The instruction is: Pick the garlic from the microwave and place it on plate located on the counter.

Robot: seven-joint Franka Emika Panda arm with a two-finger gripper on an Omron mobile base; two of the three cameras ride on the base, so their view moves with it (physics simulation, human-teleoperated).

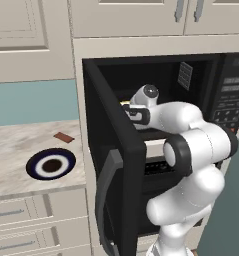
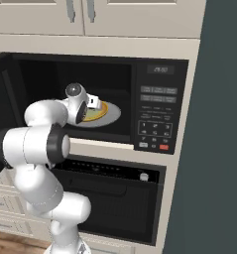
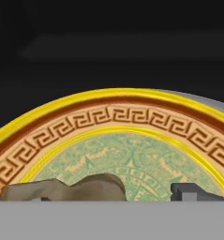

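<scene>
One open microwave point(image 2: 154, 104), one yellow-orange dish point(image 3: 132, 122) on its turntable, one garlic point(image 3: 71, 187) on that dish, one navy-rimmed plate point(image 1: 51, 164) on one counter point(image 1: 21, 145), one reddish-brown bar point(image 1: 64, 137), one lower oven point(image 2: 115, 203), one gripper point(image 2: 94, 102).

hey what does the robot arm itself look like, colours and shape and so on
The arm is glossy white, built from fat rounded segments joined by dark, near-black rings at the joints. A round grey cap sits on the wrist, and the hand carries a small black-outlined panel. No loose cables show. The pincer has small, blocky, dark grey fingertips.
</scene>
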